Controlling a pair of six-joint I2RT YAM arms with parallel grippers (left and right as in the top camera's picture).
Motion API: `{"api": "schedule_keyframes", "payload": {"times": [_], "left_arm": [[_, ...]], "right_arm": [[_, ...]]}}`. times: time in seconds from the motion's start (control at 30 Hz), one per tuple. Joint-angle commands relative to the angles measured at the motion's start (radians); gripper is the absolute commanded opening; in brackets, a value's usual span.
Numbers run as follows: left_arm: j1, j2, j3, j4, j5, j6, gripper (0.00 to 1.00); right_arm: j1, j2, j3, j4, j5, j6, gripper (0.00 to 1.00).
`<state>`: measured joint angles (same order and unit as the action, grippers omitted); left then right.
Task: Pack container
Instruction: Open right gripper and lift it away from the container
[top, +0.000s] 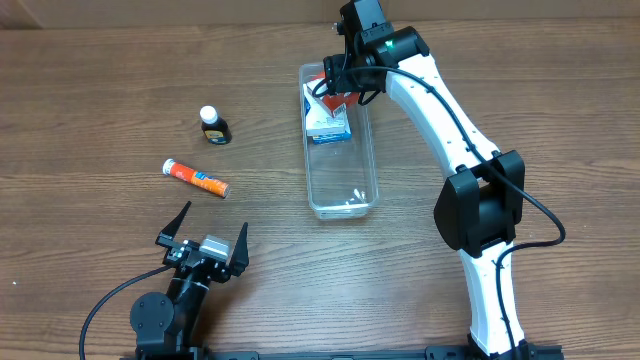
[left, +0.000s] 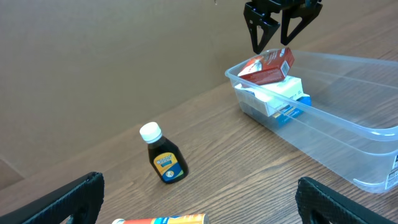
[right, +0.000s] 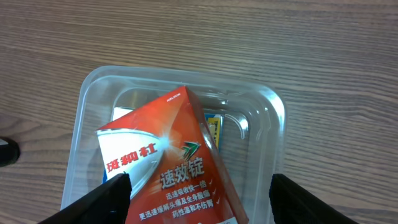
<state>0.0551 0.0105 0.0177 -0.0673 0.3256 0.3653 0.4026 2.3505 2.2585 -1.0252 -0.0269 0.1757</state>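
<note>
The right gripper (left: 272, 43) is hanging with its two fingers apart and clamping nothing. Its tips are hovering just above a red box (left: 267, 67) printed with Chinese characters. From the left wrist camera I cannot tell whether the tips are touching the box.

Directly beneath the gripper, the red box is lying tilted on top of a white-and-blue box (left: 283, 93). Both are sitting inside the container (top: 372, 150), at its end farthest from the robot. The gripper is hovering over that far end, and the rest of the clear bin is stretching back from under it toward the arm's base, with only a few small specks showing at the near end.

Off to the gripper's left, outside the container, a small dark bottle with a white cap (top: 214, 126) is standing upright. An orange tube (top: 196, 178) is lying on its side, nearer the robot.

The left gripper (top: 216, 216) is hovering above the table, well apart from the container. Its fingers are spread wide and holding nothing.

Everything is sitting on a brown wood-grain table (top: 100, 80). In the left wrist view, a plain brown surface is rising beyond the table's far edge.
</note>
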Motion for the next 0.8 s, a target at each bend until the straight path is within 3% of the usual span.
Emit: {"api": "schedule_keyframes", "payload": {"times": [0.0,0.63,0.77], "left_arm": [[0.008,-0.006,-0.003,0.000,-0.003,-0.014,1.00],[0.008,-0.006,-0.003,0.000,-0.003,-0.014,1.00],[0.008,-0.006,-0.003,0.000,-0.003,-0.014,1.00]], "right_arm": [[0.019,0.016,-0.002,-0.006,-0.023,-0.008,0.73],[0.106,0.019,-0.013,-0.092,-0.044,0.012,0.73],[0.070,0.018,0.095,-0.150,-0.042,0.010,0.76]]}}
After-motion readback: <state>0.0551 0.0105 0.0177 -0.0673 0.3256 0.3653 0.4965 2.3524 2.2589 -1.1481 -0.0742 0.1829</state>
